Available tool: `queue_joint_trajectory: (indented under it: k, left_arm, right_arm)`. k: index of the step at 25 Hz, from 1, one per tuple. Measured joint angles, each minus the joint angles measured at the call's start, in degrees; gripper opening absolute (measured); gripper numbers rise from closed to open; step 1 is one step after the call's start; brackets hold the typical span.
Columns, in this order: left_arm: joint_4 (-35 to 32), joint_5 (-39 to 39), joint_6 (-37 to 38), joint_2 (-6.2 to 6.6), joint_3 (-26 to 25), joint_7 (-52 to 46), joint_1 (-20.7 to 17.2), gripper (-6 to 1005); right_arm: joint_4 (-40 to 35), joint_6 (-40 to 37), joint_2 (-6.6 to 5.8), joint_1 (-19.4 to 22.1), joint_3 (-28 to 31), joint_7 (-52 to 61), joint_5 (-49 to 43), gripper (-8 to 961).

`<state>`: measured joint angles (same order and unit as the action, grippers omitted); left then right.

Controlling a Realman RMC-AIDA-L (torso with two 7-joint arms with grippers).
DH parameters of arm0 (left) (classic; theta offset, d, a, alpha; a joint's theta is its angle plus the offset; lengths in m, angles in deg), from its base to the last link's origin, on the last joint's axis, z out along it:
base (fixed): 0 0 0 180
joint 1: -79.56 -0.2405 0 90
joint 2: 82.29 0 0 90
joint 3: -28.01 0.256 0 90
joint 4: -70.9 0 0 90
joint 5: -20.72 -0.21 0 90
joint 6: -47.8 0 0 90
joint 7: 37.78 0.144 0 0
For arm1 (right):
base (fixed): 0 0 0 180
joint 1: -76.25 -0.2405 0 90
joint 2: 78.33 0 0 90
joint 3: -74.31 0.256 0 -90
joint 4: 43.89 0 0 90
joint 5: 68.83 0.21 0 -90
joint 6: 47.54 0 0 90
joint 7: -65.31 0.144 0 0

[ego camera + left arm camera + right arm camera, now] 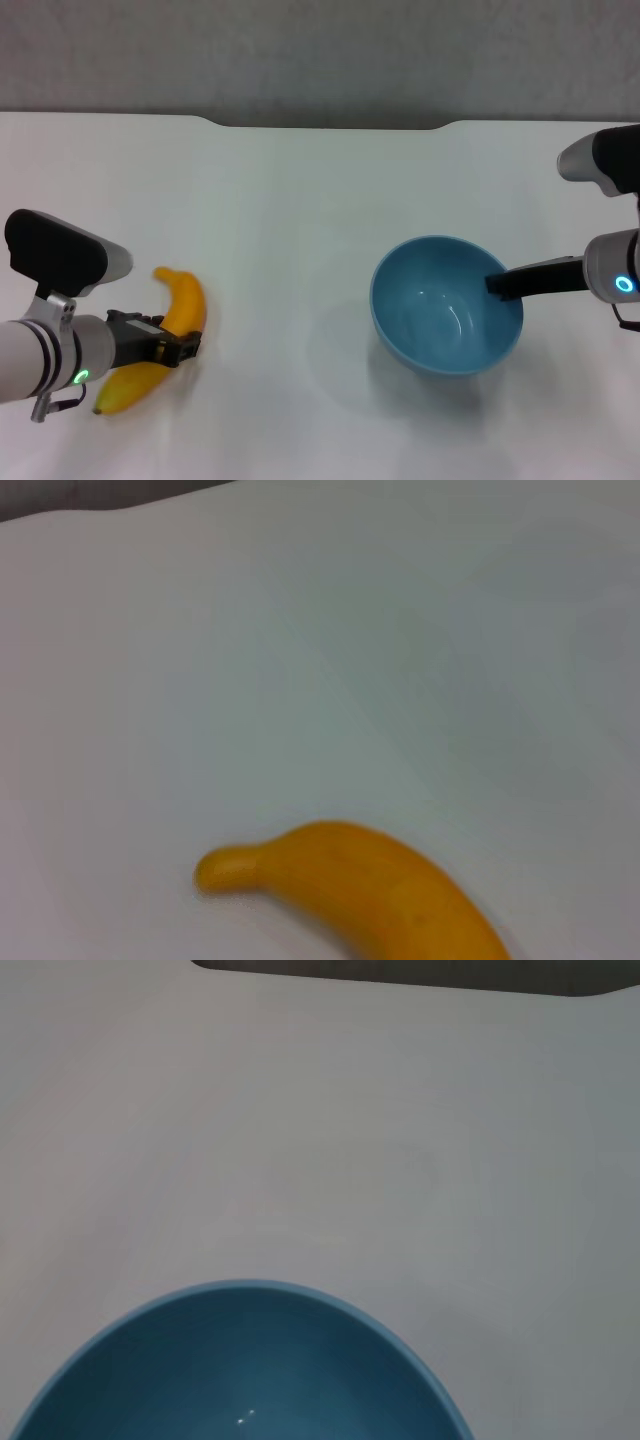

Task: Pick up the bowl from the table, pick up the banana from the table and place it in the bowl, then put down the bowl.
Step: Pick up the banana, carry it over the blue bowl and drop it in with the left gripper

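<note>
The light-blue bowl (447, 318) hangs a little above the table (300, 200) at the right, with its shadow on the tabletop to its left. My right gripper (497, 285) is shut on the bowl's right rim, one finger inside it. The right wrist view shows the bowl's inside (250, 1370) close up. The yellow-orange banana (178, 305) lies at the front left. My left gripper (178, 347) is closing across the banana's middle, low at the table. The left wrist view shows one end of the banana (350, 880) close by.
The white tabletop runs far back to a shallow notch (330, 124) in its far edge, with a grey wall behind it. The notch also shows in the right wrist view (400, 975). Bare table lies between the banana and the bowl.
</note>
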<state>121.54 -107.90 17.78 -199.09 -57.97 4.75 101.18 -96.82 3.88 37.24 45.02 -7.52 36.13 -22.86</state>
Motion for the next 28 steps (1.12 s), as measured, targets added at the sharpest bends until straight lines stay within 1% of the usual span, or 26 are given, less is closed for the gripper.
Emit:
queue_joint_trajectory:
  k: [4, 9, 13, 18, 25, 28]
  left_arm:
    - [0.48, 0.24, 0.24, 0.0, -0.12, 0.0, -0.14, 608]
    - [1.5, 3.1, 0.42, 0.12, -0.25, 0.0, -0.22, 505]
    - [6.25, 3.73, -0.83, 0.22, -1.67, 0.0, -1.32, 502]
    - [13.4, 6.11, -3.42, 0.22, -3.17, 0.0, -2.77, 503]
    - [20.93, 13.38, -6.85, 0.33, -3.92, 0.65, -3.55, 504]
    - [24.36, 17.72, -7.38, 0.35, -3.91, 3.01, -4.12, 504]
  right_arm:
    - [0.03, -0.08, 0.0, 0.16, 0.0, 0.0, 0.0, 55]
    - [0.03, -0.09, 0.0, 0.25, 0.0, 0.0, 0.0, 56]
    - [-0.08, -0.01, -0.08, 0.38, 0.11, 0.01, 0.0, 58]
    - [0.1, -0.91, -0.03, -0.74, -1.01, 0.21, 1.31, 59]
    - [1.1, -1.49, -0.09, -3.24, -4.4, 0.85, 5.12, 61]
    - [2.98, -1.51, -0.12, -4.94, -5.82, 1.68, 5.42, 62]
